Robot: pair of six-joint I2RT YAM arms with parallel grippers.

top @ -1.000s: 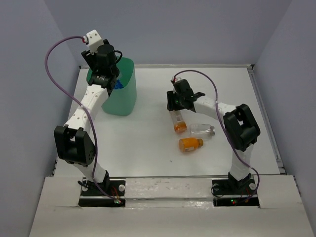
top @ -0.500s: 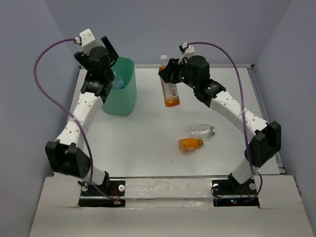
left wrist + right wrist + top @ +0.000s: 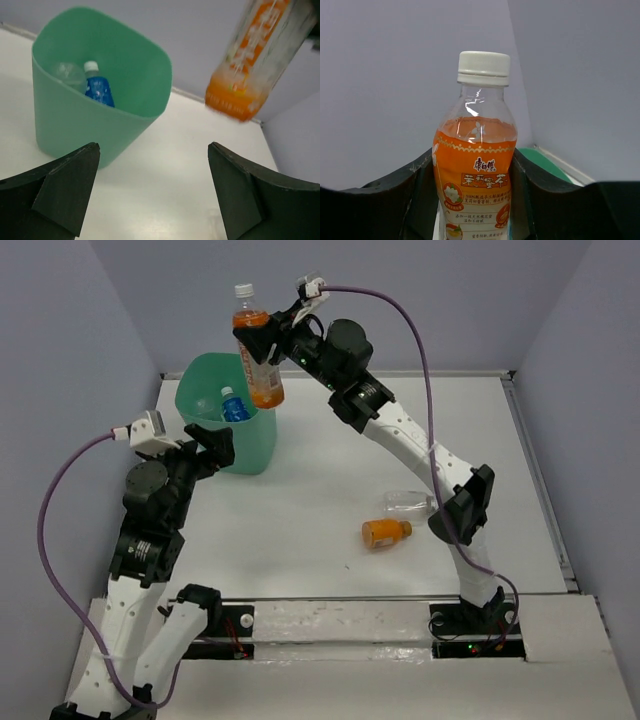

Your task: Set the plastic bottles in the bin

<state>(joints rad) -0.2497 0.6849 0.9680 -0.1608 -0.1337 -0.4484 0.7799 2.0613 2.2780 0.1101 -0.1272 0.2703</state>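
Orange drink bottle [image 3: 258, 358]: upright in the air, white cap up, high by the bin's right rim. Cannot tell whether it is over the opening yet. Probably carried high so its base clears the rim.

Right claw [image 3: 472, 195]: pinches the bottle's labelled body from both sides.

Bin [image 3: 255, 445]: already holds a blue-label bottle [image 3: 99, 87] and an unlabelled bottle [image 3: 67, 75].

Left claw [image 3: 152, 175]: spread wide, empty, near side of the bin, apparently out of the drop path.

On the table [image 3: 300, 530], well apart from the bin: clear bottle [image 3: 408, 503] and small orange bottle [image 3: 385, 532].

Soft, even light leaves only faint shadows on the white bench [image 3: 300, 540]. The orange bottle [image 3: 255, 55] looks smeared in the left wrist view.
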